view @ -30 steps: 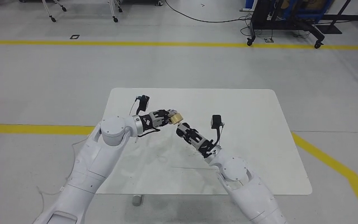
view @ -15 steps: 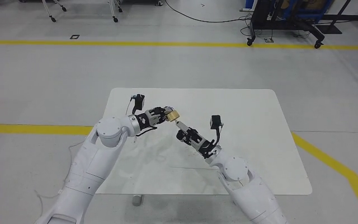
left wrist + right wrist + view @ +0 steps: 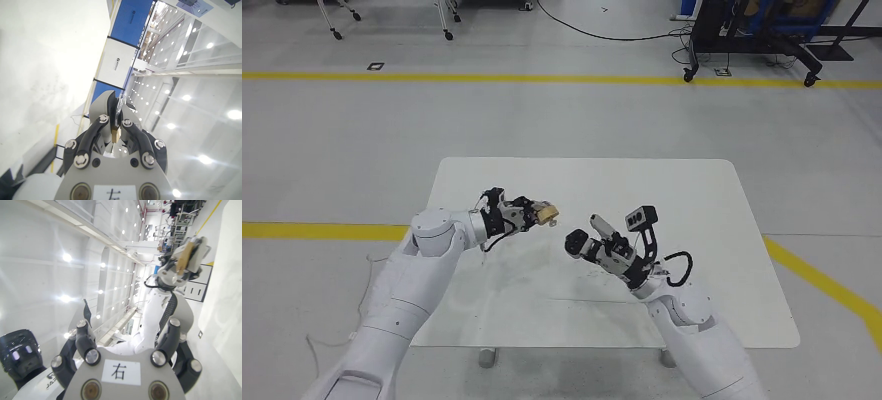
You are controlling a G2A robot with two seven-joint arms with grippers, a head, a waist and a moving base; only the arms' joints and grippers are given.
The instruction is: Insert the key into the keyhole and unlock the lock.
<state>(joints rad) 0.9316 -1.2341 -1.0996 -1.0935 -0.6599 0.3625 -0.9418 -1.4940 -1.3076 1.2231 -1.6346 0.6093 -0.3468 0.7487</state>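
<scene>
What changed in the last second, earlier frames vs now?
The right end effector pulled back from the lock toward the robot's right. It is now apart from the lock, open and empty. The left end effector shifted the lock slightly toward the robot's left. Unchanged: the left end effector is still shut on the lock, held above the table.

Industrial robotics test hall (not domestic): white table [image 3: 712, 210] on grey floor, yellow floor line [image 3: 542, 77] beyond it, wheeled equipment rack [image 3: 757, 47] past its far-right corner.

White table [image 3: 692, 190] on grey floor [image 3: 542, 120] w/ yellow lines [image 3: 542, 77]; ceiling lights [image 3: 234, 114] on.
</scene>
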